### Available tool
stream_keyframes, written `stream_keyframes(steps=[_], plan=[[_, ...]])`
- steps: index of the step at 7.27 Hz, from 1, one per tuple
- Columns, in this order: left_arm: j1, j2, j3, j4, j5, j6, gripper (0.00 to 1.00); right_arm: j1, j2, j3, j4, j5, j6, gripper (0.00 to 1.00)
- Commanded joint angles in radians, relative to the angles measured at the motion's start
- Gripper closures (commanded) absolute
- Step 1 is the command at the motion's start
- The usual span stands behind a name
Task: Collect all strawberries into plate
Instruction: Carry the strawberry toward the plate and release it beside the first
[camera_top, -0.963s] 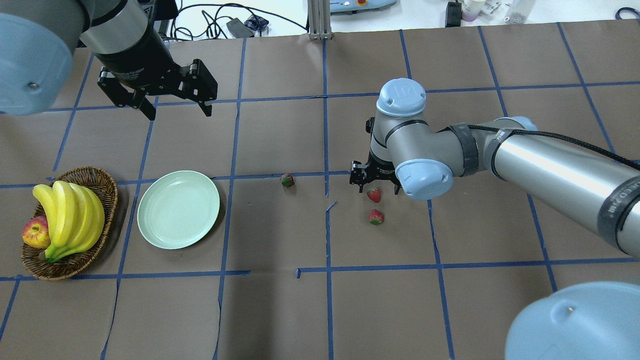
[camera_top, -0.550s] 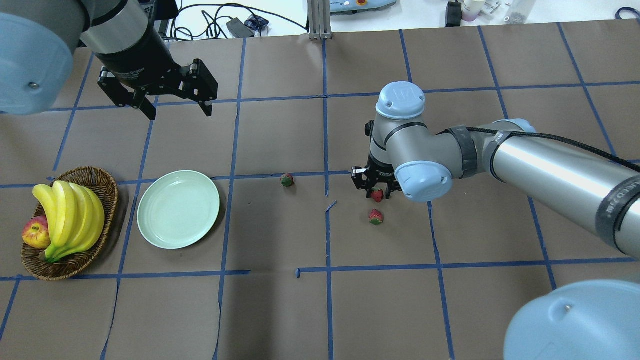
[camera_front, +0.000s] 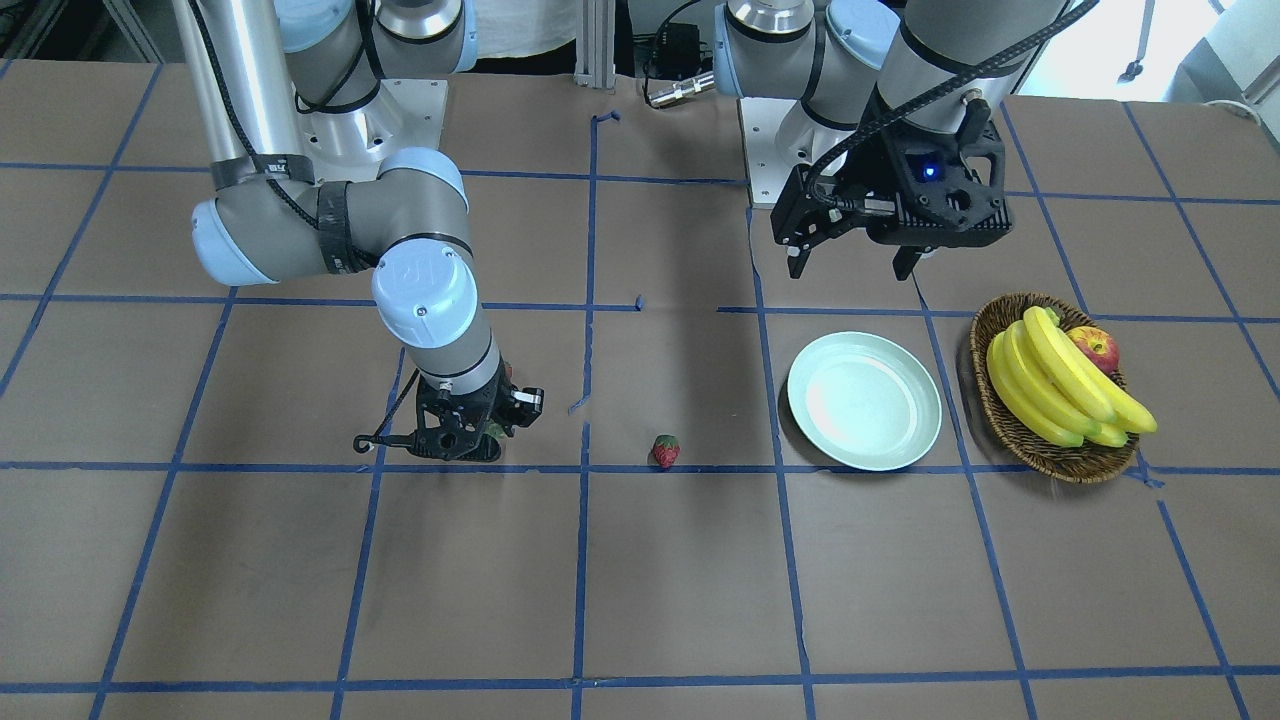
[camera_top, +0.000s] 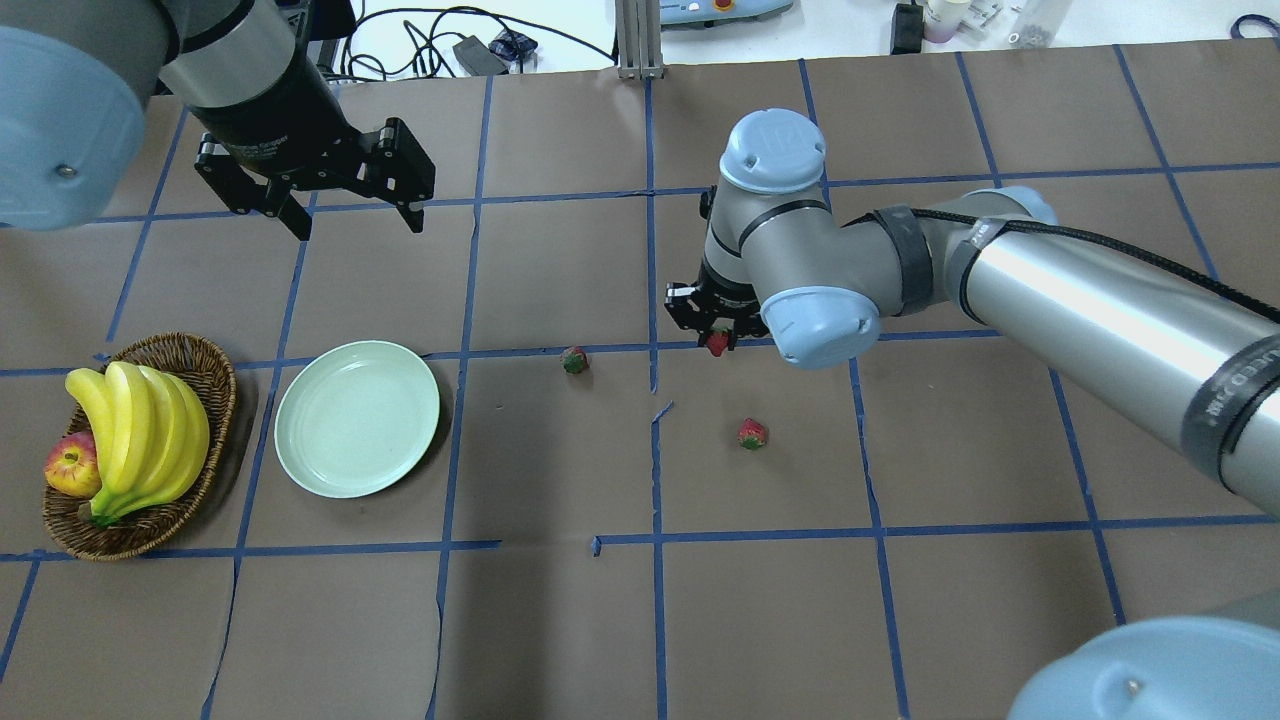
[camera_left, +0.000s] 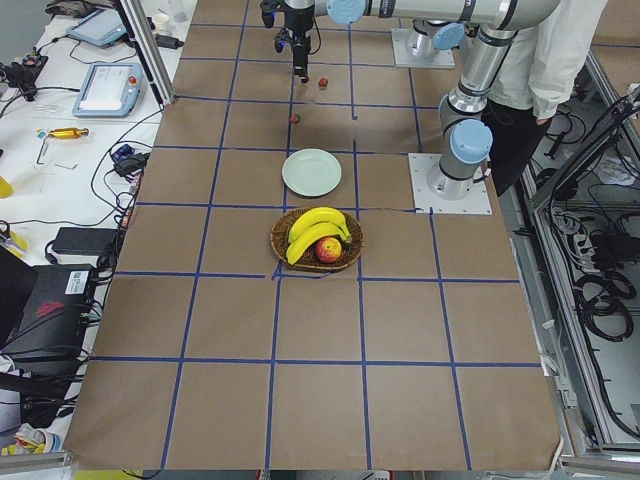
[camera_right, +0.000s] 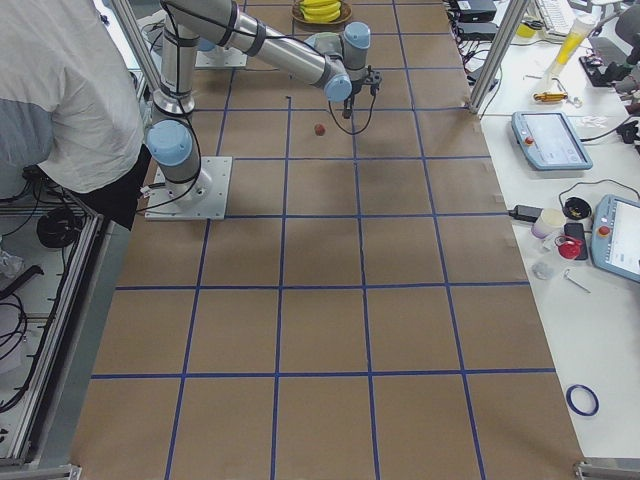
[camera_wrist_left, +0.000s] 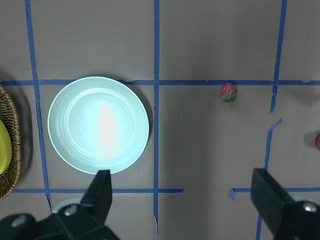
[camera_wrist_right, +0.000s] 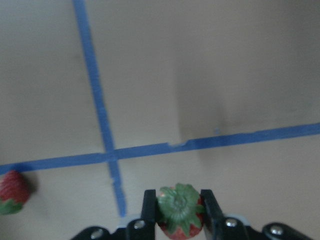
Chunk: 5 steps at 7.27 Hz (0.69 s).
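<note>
My right gripper (camera_top: 718, 332) is shut on a strawberry (camera_wrist_right: 180, 211), held between its fingers (camera_wrist_right: 148, 205) above the paper. In the overhead view this strawberry (camera_top: 718, 344) shows red under the wrist. A second strawberry (camera_top: 574, 360) lies on a blue tape line to its left; it also shows in the front view (camera_front: 665, 451). A third strawberry (camera_top: 752, 433) lies nearer the robot. The mint-green plate (camera_top: 357, 418) is empty at the left. My left gripper (camera_top: 345, 195) hangs open and empty beyond the plate. Its wrist view shows the plate (camera_wrist_left: 98, 125) and the second strawberry (camera_wrist_left: 228, 92).
A wicker basket (camera_top: 215, 365) with bananas (camera_top: 140, 430) and an apple (camera_top: 70, 468) stands left of the plate. Blue tape lines cross the brown paper. Cables and devices lie past the table's far edge.
My right gripper shut on the strawberry it hovered over, lifted it and carried it left and away from the robot. The left arm has not moved.
</note>
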Motion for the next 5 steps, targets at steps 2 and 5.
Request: stream_keyframes(steps=[2, 5], plan=[[0.000, 0.005, 0.000, 0.000, 0.000, 0.000, 0.00, 0.230, 0.021, 0.002, -0.003, 0.012, 0.275, 1.00], [0.000, 0.006, 0.000, 0.000, 0.002, 0.000, 0.00, 0.232, 0.032, 0.053, -0.038, 0.001, 0.258, 0.00]])
